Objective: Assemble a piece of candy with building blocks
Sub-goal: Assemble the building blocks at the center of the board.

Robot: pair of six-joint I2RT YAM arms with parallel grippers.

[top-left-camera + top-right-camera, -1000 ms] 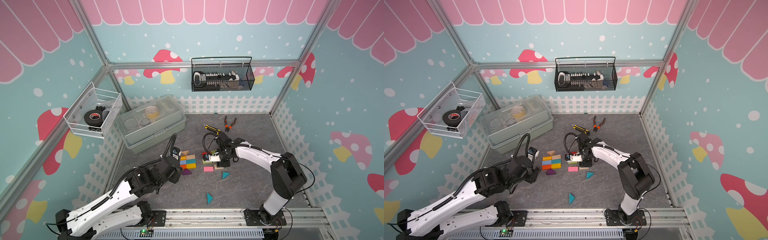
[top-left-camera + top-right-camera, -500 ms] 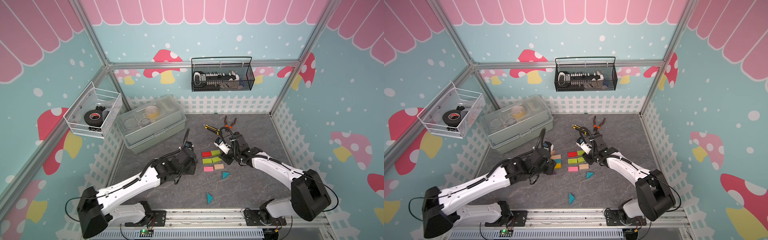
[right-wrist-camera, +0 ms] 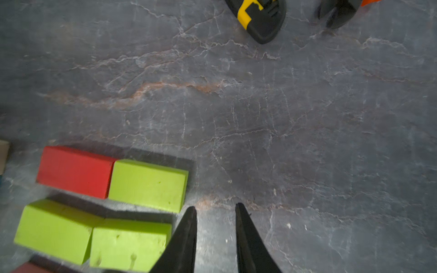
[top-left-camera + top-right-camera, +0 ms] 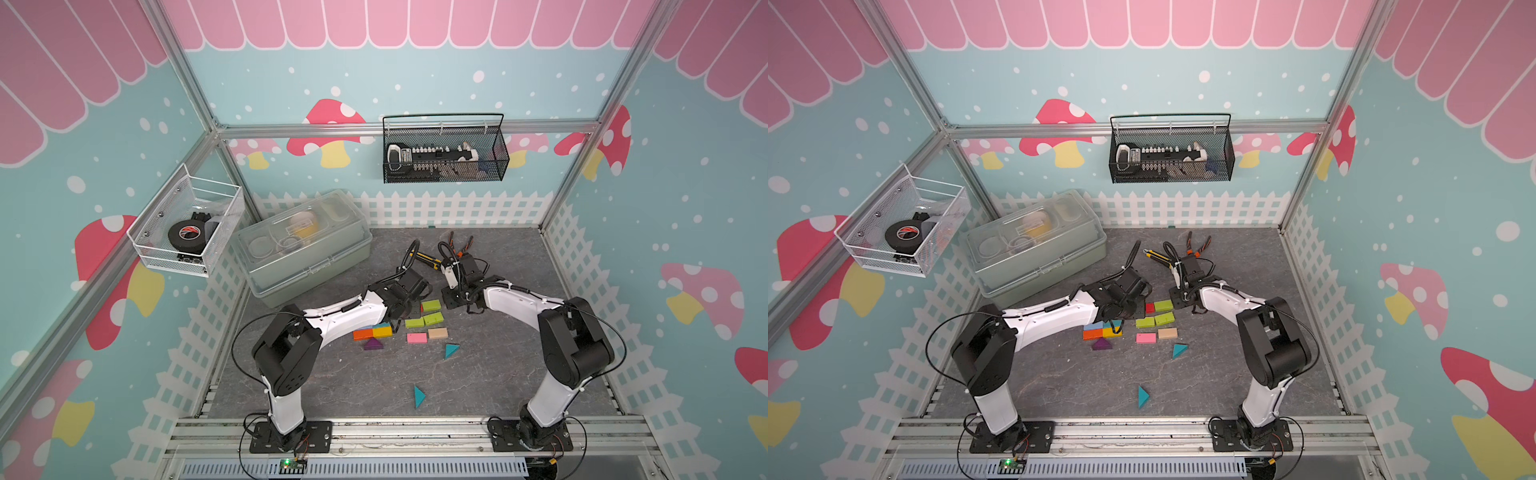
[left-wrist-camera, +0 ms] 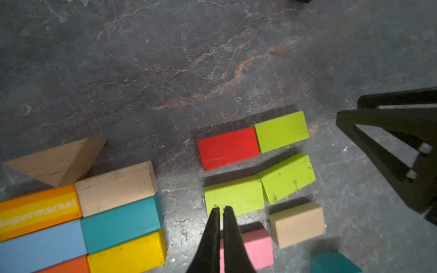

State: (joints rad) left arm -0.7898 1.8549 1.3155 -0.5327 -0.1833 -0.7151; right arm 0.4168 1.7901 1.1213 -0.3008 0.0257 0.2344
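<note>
Arrangement step: the building blocks (image 4: 424, 322) are laid in rows on the counter (image 4: 498, 374); left claw (image 5: 221, 210) clenched empty, right claw (image 3: 215, 208) slightly parted, empty; a wedge is judged next.

Red block (image 5: 228, 147) – lime-green blocks (image 5: 281, 131) – grey marbled floor (image 5: 165, 59)
</note>
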